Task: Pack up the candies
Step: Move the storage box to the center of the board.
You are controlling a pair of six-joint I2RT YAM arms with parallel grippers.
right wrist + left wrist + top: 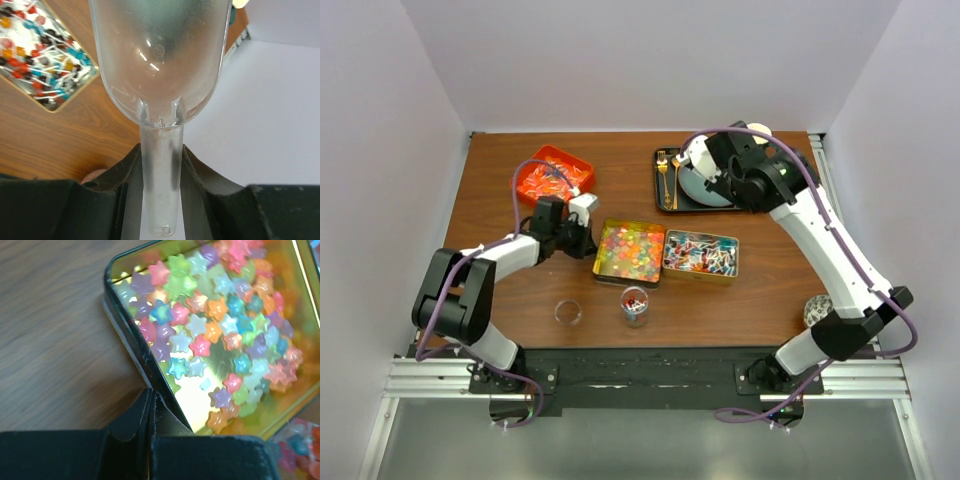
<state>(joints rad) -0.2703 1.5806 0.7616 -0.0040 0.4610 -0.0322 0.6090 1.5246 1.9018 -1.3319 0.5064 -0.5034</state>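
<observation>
**Desk:** Item one, the candies. Where are they lying?

**Operator:** I am seeing two lots. Star candies (210, 335), glossy and many-coloured, are lying loose in a gold tin (108, 287) in the middle of the table (740, 305). Stick candies (701, 252), red, blue and white, are filling a second tin (701, 277) just beside the first, on its right. A few pieces are sitting in a small jar (634, 305) nearer the arms, and an empty cup (568, 312) is standing to its left.

**Desk:** Item two, the pincers.

**Operator:** The left pincer (151, 407) is sitting with its fingers together at the gold tin's left side. Whether the thin wall is nipped between them, I cannot tell. The right pincer (161, 165) is clamping the handle of a clear scoop (160, 65), bowl pointing away, over the far right of the table.

**Desk:** Handling notes?

**Operator:** I am judging each piece light, small and slick. The stars are looking hard enough to roll and skitter, and the sticks are likely to snag. Fingers would be fumbling them one by one. I am favouring bulk pickup with the scoop, sliding it low along the tin floor. I would hold the tin by its rim so it is not skating on the table.
</observation>
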